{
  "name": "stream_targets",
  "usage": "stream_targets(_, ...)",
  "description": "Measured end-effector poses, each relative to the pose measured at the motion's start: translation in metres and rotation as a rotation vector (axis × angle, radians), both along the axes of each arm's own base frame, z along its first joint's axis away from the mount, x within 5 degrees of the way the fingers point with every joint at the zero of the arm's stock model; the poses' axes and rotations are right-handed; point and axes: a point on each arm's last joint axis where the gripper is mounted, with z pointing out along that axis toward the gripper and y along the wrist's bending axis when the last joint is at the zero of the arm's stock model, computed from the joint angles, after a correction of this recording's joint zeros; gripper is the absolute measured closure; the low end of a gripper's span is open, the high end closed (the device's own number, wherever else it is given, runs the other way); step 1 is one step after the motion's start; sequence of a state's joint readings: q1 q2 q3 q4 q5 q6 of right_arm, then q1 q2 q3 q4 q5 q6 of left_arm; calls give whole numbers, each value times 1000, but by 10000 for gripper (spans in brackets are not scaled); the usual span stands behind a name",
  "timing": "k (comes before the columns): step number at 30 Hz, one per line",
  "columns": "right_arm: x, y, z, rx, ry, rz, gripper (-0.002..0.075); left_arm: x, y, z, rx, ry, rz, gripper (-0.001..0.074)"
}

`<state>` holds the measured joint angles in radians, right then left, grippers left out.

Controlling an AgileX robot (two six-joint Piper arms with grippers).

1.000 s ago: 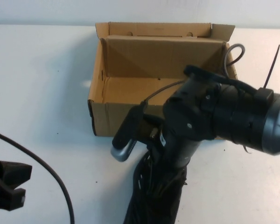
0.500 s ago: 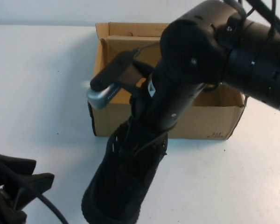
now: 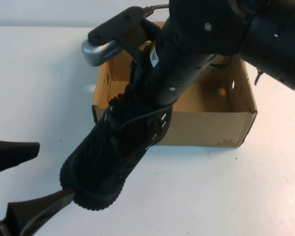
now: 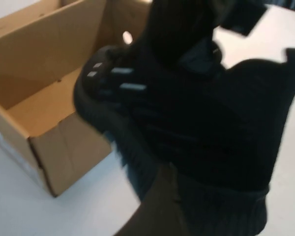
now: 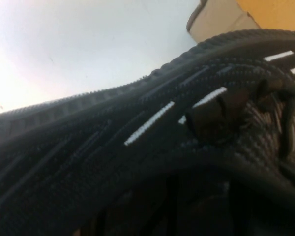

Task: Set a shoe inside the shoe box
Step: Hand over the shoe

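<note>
The right gripper is clamped on the shoe at its collar, one finger pressed against the dashed side; how far the other reaches inside I cannot tell. A second ago the shoe lay on the table in front of the shoe box, with only its toe end visible under the arm; now it hangs clear of the table, tilted, toe end up at the box's front-left corner and heel pointing down and away from the box, toward the near side. The arm has risen and swung toward the box, so it now covers most of the box's open top and back wall. I'd judge that the lift is done and the carry has begun: the shoe still needs to travel over the front wall and level out before it can go down inside. The left gripper has come up near the shoe's heel, on the side away from the box, with its fingers spread wide and holding nothing.
</note>
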<state>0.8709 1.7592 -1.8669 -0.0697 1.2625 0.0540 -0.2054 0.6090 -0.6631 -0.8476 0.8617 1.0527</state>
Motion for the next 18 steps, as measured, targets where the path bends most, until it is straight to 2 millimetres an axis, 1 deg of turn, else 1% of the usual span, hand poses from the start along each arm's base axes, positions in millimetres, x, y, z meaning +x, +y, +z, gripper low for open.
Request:
stream_targets(5, 0, 5, 2, 34, 23, -2, 719, -4, -3, 3, -26, -19, -50, 137)
stream_targets(9, 0, 5, 6, 47, 24, -6, 719, -5, -4, 8, -29, -43, -58, 137)
stream_targets(18, 0, 4, 30, 132, -6, -64, 719, -12, -3, 41, -18, -149, -81, 136)
